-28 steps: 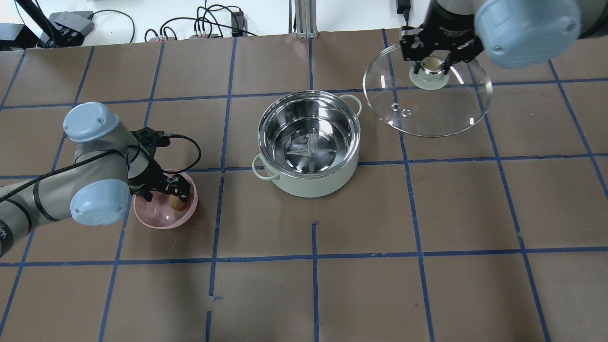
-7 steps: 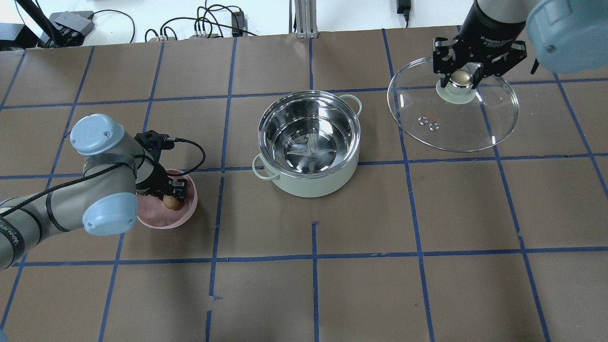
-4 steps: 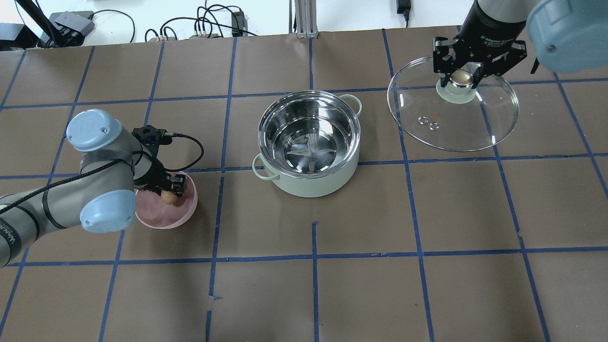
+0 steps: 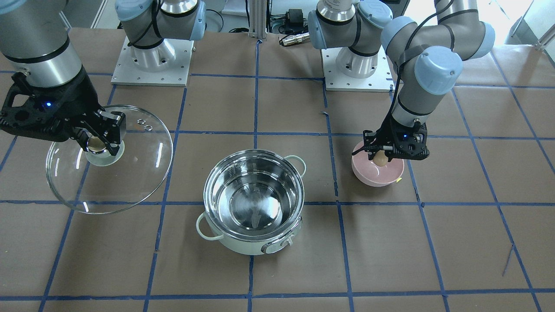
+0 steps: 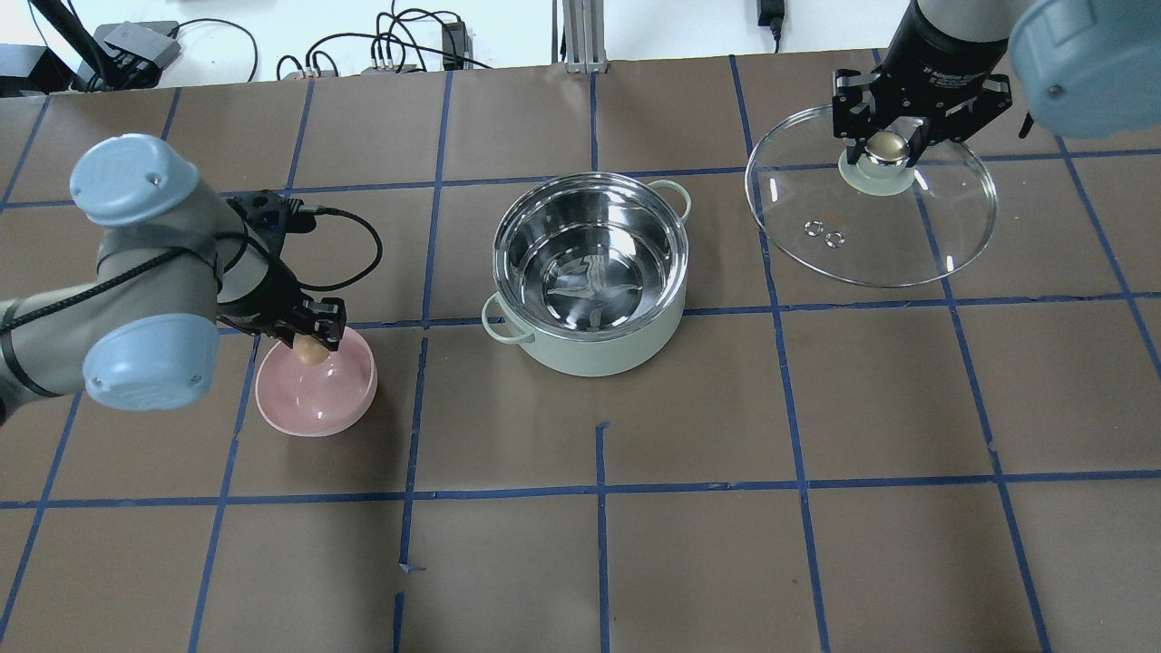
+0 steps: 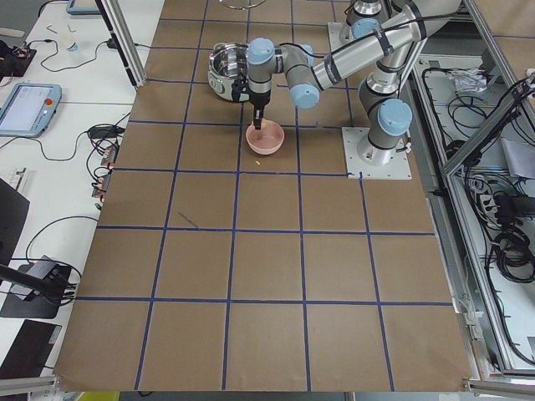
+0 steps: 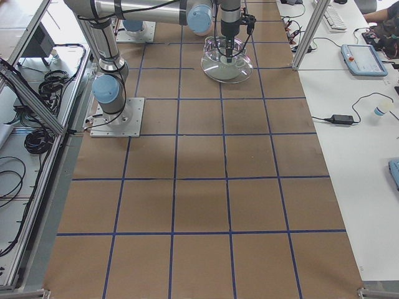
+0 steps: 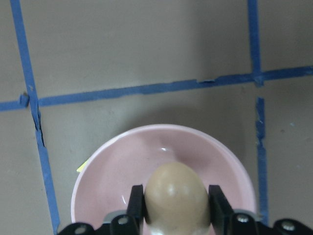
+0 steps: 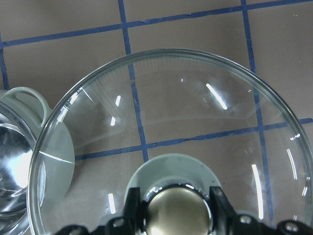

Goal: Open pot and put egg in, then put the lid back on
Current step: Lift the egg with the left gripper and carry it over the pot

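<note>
The small brown-tan oval egg [image 8: 176,193] is clamped between the two fingers of the left gripper [image 8: 175,205], just above the round pink bowl [image 5: 317,404]. The round mint-white electric pot [image 5: 599,349] stands open, apart from the bowl. The right gripper [image 5: 886,150] is closed on the beige round knob [image 9: 178,213] of the large clear glass lid [image 5: 907,236], held beside the pot.

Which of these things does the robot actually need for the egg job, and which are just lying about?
Needed: pot, open; egg, held by the left gripper; lid, held by its knob in the right gripper.
Lying about: pink bowl under the egg; cables past the table.
</note>
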Robot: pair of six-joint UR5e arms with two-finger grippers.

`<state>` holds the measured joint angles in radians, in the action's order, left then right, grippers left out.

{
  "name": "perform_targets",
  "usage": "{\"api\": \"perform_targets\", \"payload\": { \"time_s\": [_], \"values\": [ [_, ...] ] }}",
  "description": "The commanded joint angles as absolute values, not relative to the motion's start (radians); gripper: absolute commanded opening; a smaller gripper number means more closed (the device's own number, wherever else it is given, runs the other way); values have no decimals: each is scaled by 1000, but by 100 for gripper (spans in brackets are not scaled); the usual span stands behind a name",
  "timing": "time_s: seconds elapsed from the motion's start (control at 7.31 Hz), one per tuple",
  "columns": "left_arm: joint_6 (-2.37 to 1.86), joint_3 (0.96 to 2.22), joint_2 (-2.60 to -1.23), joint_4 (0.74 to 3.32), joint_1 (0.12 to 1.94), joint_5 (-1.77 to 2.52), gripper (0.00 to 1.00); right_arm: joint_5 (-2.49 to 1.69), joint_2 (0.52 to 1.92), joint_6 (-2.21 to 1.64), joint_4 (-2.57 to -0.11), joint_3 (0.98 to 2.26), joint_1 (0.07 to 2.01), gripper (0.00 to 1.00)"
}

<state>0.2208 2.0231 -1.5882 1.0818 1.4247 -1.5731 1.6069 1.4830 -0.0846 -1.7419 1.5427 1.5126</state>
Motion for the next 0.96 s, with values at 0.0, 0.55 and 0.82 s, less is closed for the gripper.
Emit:
{"api": "perform_targets", "payload": {
  "time_s": [0.0, 0.55, 0.82],
  "values": [
    [26, 1854, -1584, 1180, 1626, -1559, 1, 1615, 1485, -84, -1738, 1537, 1503, 39],
    [-169, 1579, -1906, 1142, 1929, -1597, 0, 1612, 1485, -84, -1744, 1533, 1503, 40],
    [-146, 1571, -2038, 963, 1944, -1595, 0, 1614, 1486, -97, -1738, 1549, 1505, 40]
  ]
}}
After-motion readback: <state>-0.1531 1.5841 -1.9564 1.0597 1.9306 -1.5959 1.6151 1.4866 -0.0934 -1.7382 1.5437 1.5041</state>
